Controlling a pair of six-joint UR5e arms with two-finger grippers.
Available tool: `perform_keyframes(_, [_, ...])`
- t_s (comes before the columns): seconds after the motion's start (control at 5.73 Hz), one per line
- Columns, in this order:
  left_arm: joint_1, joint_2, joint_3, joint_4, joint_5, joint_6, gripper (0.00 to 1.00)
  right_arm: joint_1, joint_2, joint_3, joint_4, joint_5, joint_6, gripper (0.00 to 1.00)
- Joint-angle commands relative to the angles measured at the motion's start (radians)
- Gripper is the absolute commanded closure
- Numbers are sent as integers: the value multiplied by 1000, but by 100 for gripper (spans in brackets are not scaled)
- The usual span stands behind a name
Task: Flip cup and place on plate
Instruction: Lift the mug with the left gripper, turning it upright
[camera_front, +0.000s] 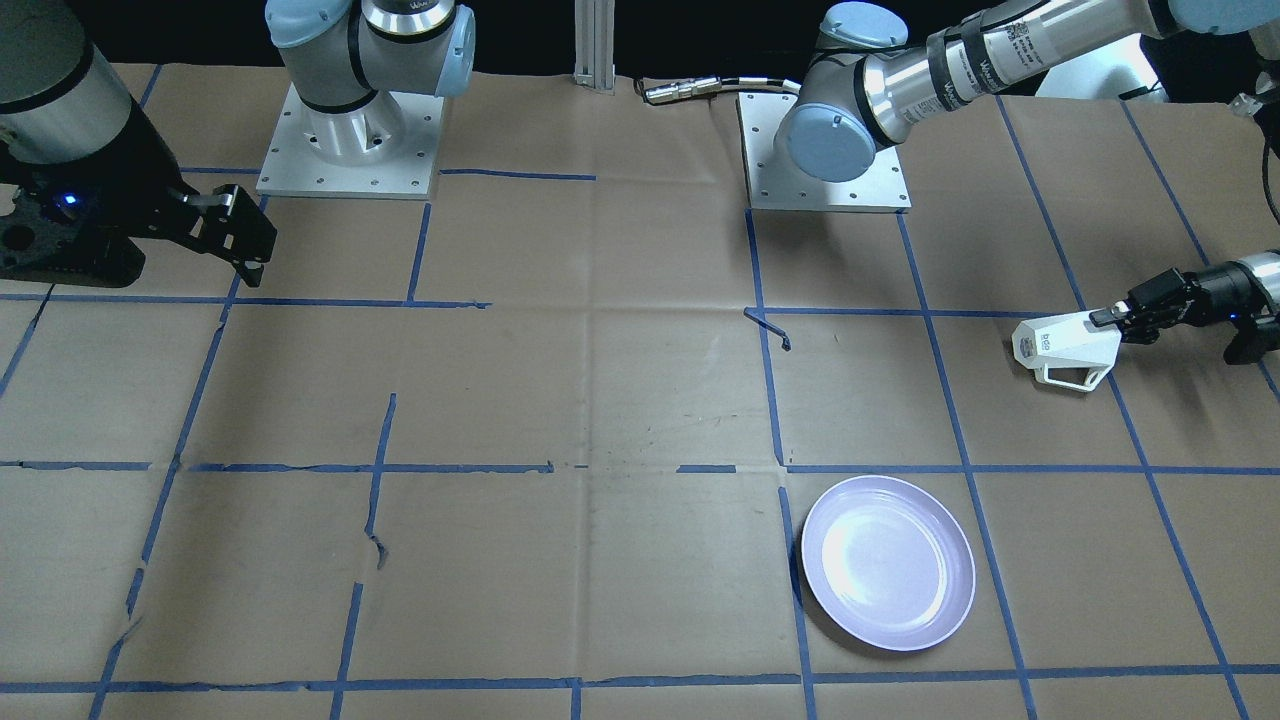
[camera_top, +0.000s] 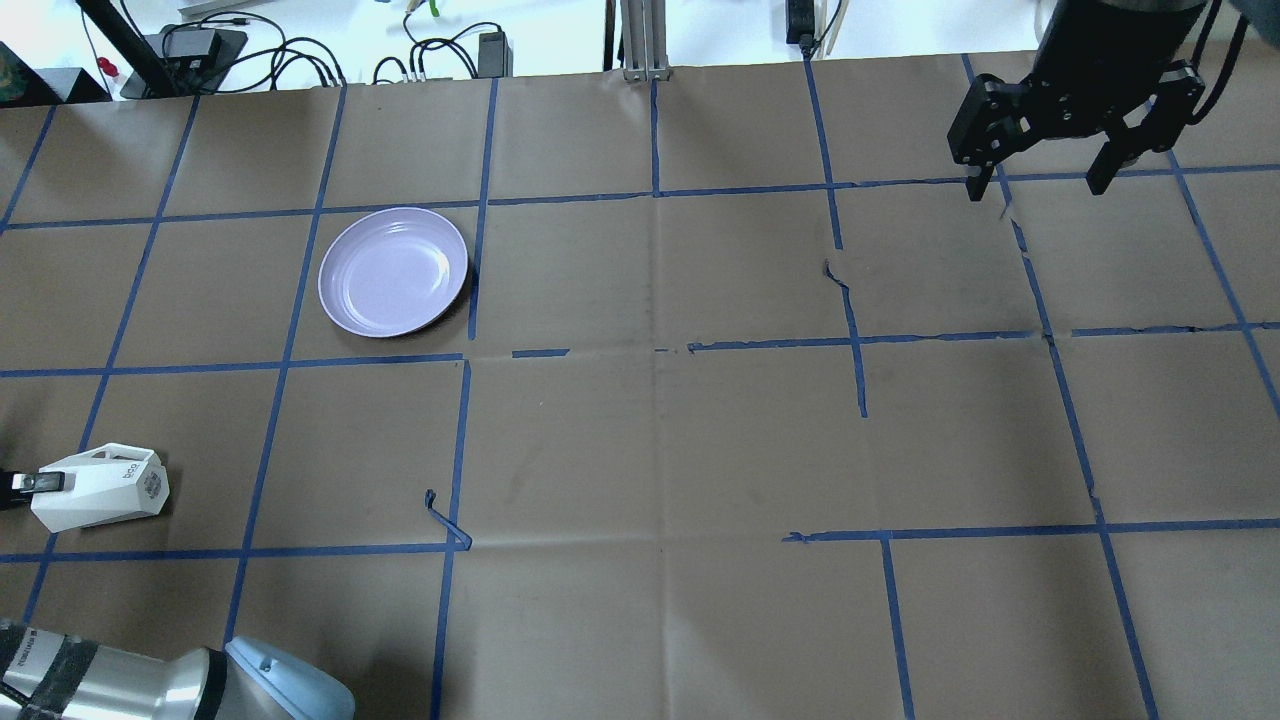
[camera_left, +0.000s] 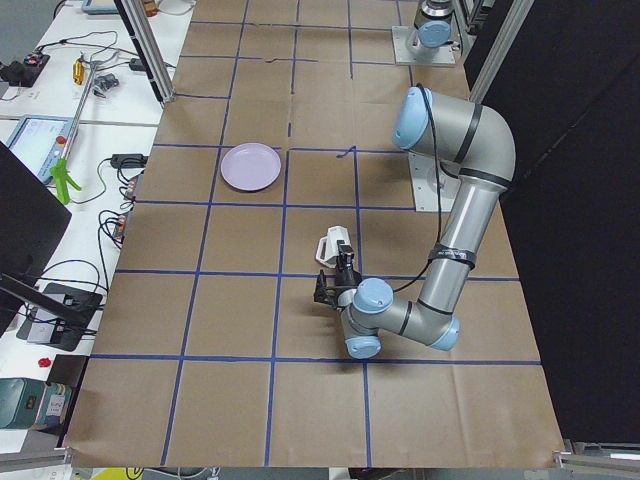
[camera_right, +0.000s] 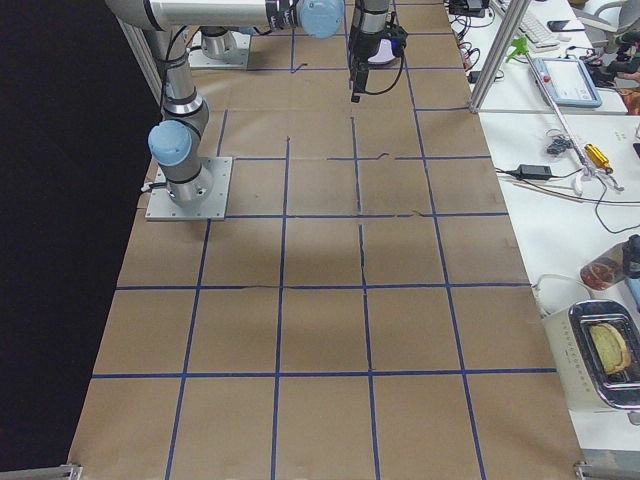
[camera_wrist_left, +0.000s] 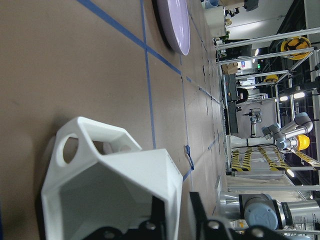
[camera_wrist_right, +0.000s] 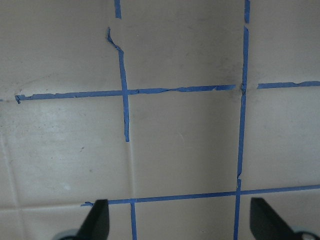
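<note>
The white faceted cup (camera_front: 1062, 346) lies on its side near the table's left edge, mouth toward my left gripper (camera_front: 1108, 318), handle toward the far side. It also shows in the overhead view (camera_top: 100, 487) and the left side view (camera_left: 333, 243). In the left wrist view my left gripper (camera_wrist_left: 176, 216) is closing around one wall of the cup's rim (camera_wrist_left: 115, 190), one finger inside and one outside. I cannot tell whether the cup touches the table. The lavender plate (camera_front: 888, 563) (camera_top: 393, 271) (camera_wrist_left: 175, 25) lies empty farther out. My right gripper (camera_top: 1045, 185) (camera_wrist_right: 180, 225) hangs open and empty over the far right.
The table (camera_top: 660, 440) is covered in brown paper with a blue tape grid. A loose curl of tape (camera_top: 445, 520) sticks up near the cup's square. The arm bases (camera_front: 350, 140) (camera_front: 825, 150) stand on the robot's side. Cables and gear (camera_top: 300, 55) lie past the far edge.
</note>
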Motion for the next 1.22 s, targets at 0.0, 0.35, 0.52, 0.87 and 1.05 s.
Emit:
perform_keyframes(0.0, [1, 27, 3, -39, -8, -11, 100, 0, 0, 0, 1, 0, 0, 0])
perform_keyframes(0.35, [1, 123, 46, -220, -28, -47, 100, 0, 0, 0, 0, 0, 0, 0])
perform_keyframes(0.52, [1, 173, 67, -275, -30, -76, 100, 0, 0, 0, 1, 0, 0, 0])
perform_keyframes(0.87, [-18, 318, 95, -279, -34, -225, 100, 0, 0, 0, 0, 0, 0, 0])
perform_keyframes(1.05, [-62, 393, 95, -262, -60, -297, 100, 0, 0, 0, 1, 0, 0, 0])
